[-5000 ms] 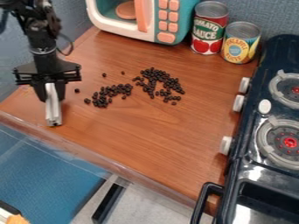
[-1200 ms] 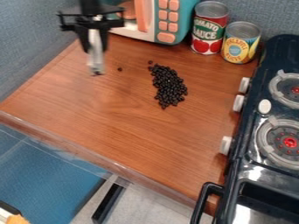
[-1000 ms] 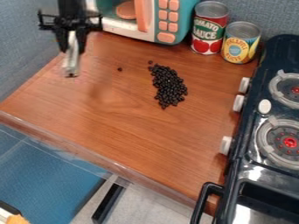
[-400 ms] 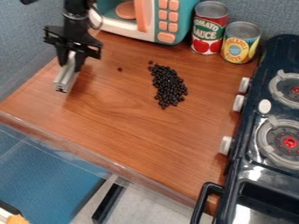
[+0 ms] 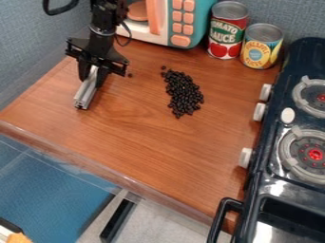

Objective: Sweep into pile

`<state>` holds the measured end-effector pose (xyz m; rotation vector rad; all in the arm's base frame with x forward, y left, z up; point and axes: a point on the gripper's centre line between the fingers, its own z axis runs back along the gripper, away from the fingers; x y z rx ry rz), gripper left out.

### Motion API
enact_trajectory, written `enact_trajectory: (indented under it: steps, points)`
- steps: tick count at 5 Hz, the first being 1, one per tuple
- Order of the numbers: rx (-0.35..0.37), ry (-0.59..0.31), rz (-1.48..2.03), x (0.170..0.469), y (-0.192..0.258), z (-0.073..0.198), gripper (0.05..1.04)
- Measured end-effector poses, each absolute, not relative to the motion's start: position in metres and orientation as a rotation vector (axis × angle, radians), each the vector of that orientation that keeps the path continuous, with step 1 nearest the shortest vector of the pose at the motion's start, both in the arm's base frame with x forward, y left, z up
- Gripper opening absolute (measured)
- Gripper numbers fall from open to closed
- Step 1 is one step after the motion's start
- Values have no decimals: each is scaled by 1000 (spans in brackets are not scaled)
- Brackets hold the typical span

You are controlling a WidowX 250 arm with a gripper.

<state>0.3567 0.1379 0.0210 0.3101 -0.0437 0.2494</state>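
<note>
Our toy microwave [image 5: 197, 23], 12 o'clock, loses its top to the edge; the arm [image 5: 101, 45], 11, likewise. Stove [image 5: 285, 188], 3 to 5: right side and bottom cropped. Orange-and-white thing [image 5: 18, 238], between 7 and 8: cropped, we can't identify it. Grey bar [image 5: 86, 92], 10: upper end hidden by the pincer [image 5: 92, 76].

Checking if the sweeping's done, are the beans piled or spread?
Mostly piled: most beans lie in one long heap; a stray sits off its upper end, another beside the gripper.

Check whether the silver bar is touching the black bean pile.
Apart: the camera view shows bare wooden counter between the silver bar and the black bean pile.
</note>
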Motion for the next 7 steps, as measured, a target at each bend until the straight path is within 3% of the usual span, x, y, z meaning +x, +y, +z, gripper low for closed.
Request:
enact_trajectory:
  steps: [2, 7]
  points:
    - [308, -41, 230, 357, 114, 18, 349]
    - [176, -5, 235, 364, 32, 24, 349]
